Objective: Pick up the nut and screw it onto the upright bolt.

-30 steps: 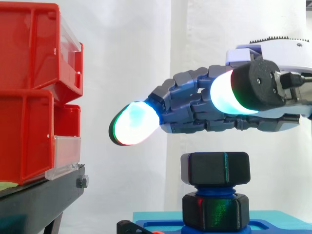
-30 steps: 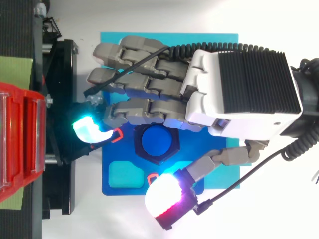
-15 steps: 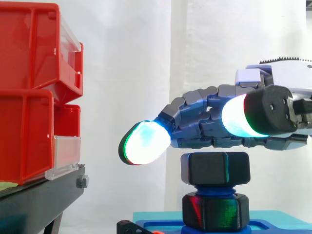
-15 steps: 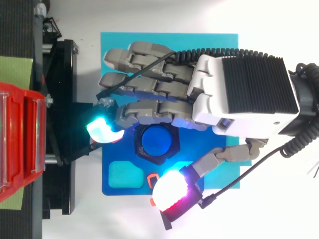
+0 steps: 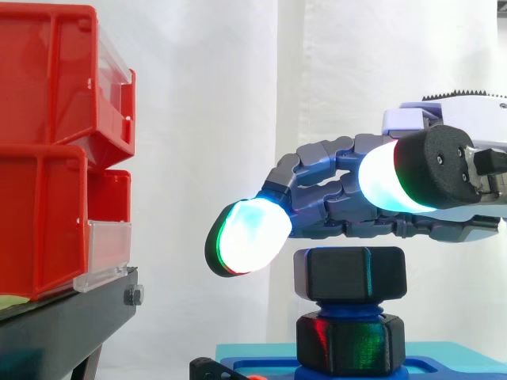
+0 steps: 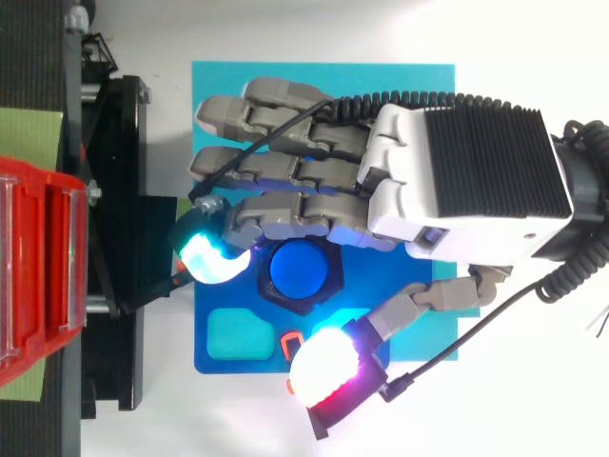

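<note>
Nearest the side camera, the hand's (image 6: 466, 181) glowing thumb pad (image 5: 384, 178) juts out just above the nut (image 5: 350, 273), apart from the fingers and pressing on nothing. Right behind it, the black nut already sits at the top of the upright blue bolt (image 6: 300, 269), with a short run of blue thread showing between it and a second black hex piece (image 5: 350, 342) low on the blue base (image 5: 451, 364). So pickup and placement look done, and what seems left is turning the nut further down the thread, if it is meant to go lower. Beyond the bolt, the fingers reach loosely outward, one bent so its cyan pad (image 5: 249, 237) dips beside the nut; they are spread and grip nothing. Off to the left are the red bins (image 5: 47, 150), and farther off is the white curtain (image 5: 222, 95).
</note>
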